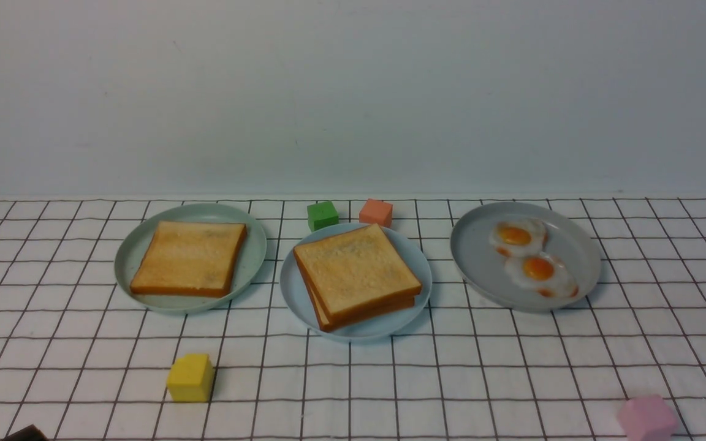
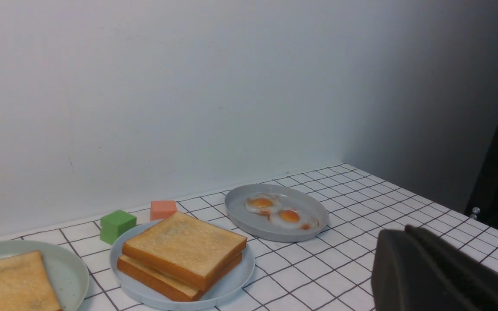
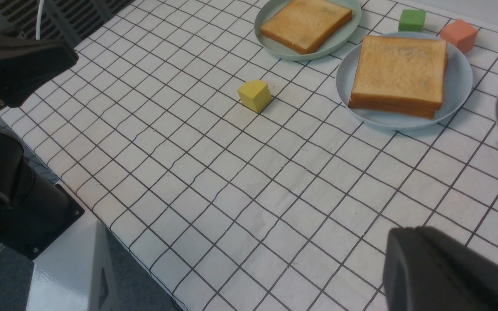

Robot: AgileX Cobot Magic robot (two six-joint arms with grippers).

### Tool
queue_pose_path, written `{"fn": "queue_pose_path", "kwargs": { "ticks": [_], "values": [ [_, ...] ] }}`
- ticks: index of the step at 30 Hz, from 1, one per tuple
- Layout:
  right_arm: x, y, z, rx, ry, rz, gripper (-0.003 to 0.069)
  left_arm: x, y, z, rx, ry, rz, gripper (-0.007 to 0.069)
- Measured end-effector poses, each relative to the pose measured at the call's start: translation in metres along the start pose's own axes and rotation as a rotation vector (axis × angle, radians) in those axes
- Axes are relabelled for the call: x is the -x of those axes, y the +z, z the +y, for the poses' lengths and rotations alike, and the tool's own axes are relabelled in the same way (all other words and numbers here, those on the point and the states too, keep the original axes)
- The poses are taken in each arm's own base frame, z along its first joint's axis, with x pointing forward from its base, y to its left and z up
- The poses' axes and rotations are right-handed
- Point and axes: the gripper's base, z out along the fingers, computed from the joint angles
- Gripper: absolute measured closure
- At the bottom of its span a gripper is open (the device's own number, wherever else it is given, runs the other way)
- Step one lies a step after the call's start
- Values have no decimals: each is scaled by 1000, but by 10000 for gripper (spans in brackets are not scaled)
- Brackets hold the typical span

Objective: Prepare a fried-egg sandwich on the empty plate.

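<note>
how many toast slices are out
3: one toast slice alone on the pale green plate, two stacked on the light blue plate. Whatever lies between the stacked pair is hidden.

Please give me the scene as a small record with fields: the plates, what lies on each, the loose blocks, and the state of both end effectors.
middle plate: light blue, two stacked toast slices; no egg visible between them
left plate: pale green, one toast slice
right plate: grey, two fried eggs
blocks: green, salmon, yellow, pink
left end effector: partly in view, closed, empty
right end effector: partly in view, closed
</note>
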Motion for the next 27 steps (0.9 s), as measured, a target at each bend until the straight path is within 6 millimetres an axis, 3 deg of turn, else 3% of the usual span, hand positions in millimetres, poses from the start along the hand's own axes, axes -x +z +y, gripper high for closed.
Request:
{"fn": "queue_pose_path", "kwargs": {
  "ticks": [5,9,12,15,16,17,18,20,23,27],
  "values": [
    [-2,-7,-8,-129,33,-74,645,0,0,0,0,0,0,638],
    [-26,-6,-21,-310,108,-188,658,0,0,0,0,0,0,637],
    [-61,13,-42,-465,144,-291,670,0,0,0,0,0,1,638],
    [-111,39,-64,-594,133,-391,670,-1,0,0,0,0,10,636],
    [-127,48,-70,-622,127,-403,670,-1,0,0,0,0,13,635],
    [-127,48,-70,-622,127,-403,670,-1,0,0,0,0,14,635],
    [-150,61,-78,-653,127,-404,670,-1,0,0,0,0,14,634],
    [-177,76,-86,-674,148,-384,670,-1,0,0,0,0,16,632],
    [-205,89,-91,-680,180,-364,670,-2,0,0,0,0,17,629],
    [-212,90,-91,-688,200,-333,670,-2,0,0,0,2,22,627]
  ]
}}
